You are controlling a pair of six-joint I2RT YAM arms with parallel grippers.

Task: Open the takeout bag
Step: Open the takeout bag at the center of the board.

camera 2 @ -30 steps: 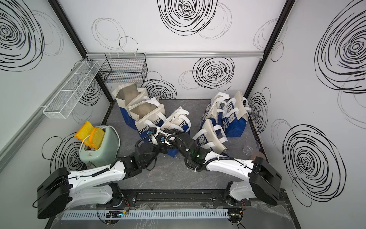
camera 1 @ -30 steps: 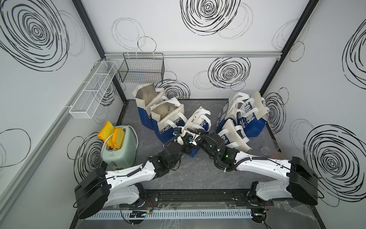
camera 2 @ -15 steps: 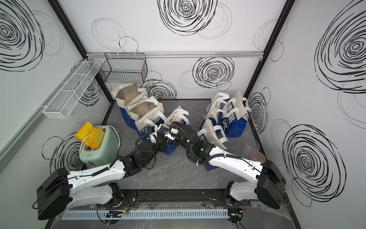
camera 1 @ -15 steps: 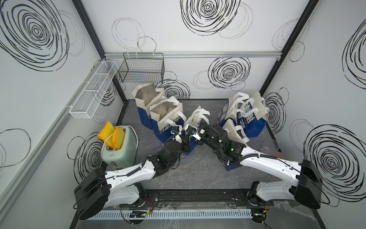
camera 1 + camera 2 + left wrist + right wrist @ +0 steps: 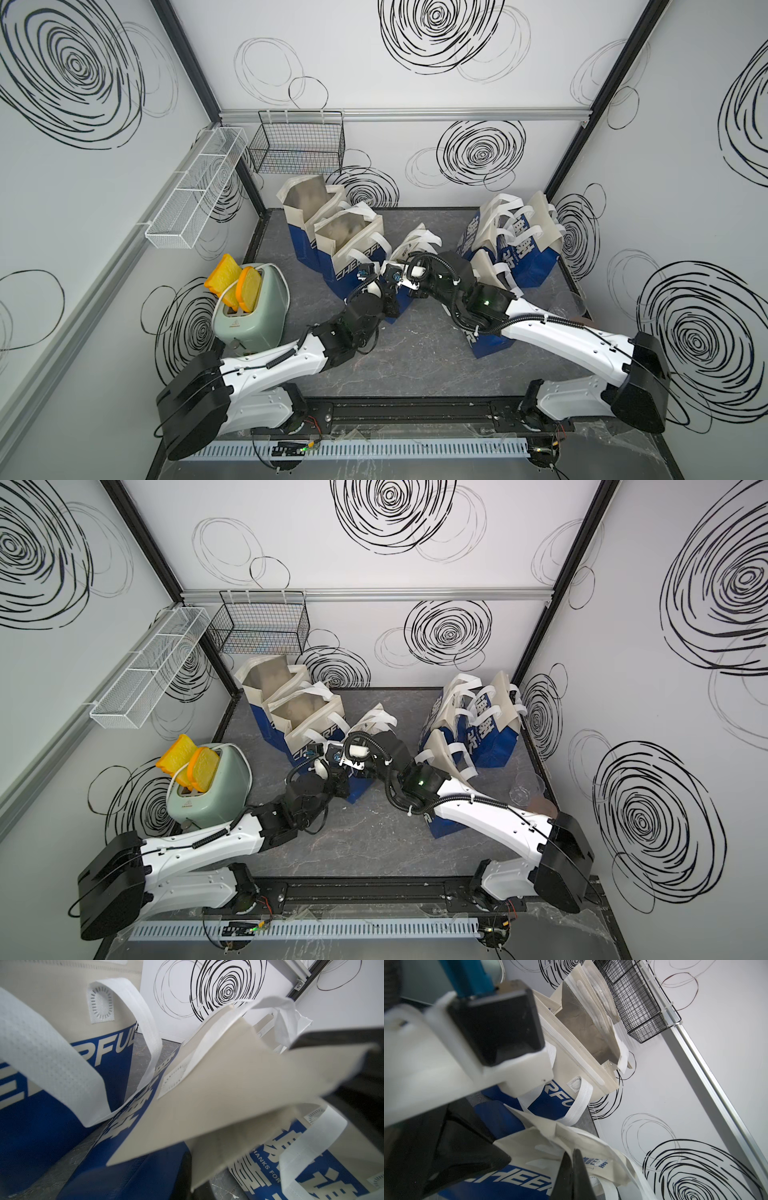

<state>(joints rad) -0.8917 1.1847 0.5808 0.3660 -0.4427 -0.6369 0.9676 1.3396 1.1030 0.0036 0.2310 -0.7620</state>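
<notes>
Pulling unevenly, the arms could be tipping the takeout bag [image 5: 417,245] or letting its thin rim slip. It is standing mid-tabletop, nearer the back edge. The right gripper [image 5: 572,1159] is pinching its cream mouth, and the left gripper [image 5: 388,286], also clamped, appears to be gripping the opposite flap.

Grey tabletop [image 5: 419,357]: bags [image 5: 345,232], toaster [image 5: 253,320]

A green toaster [image 5: 249,309] with two bread slices [image 5: 235,282] stands left; a black wire basket [image 5: 297,143] hangs on the far wall.
</notes>
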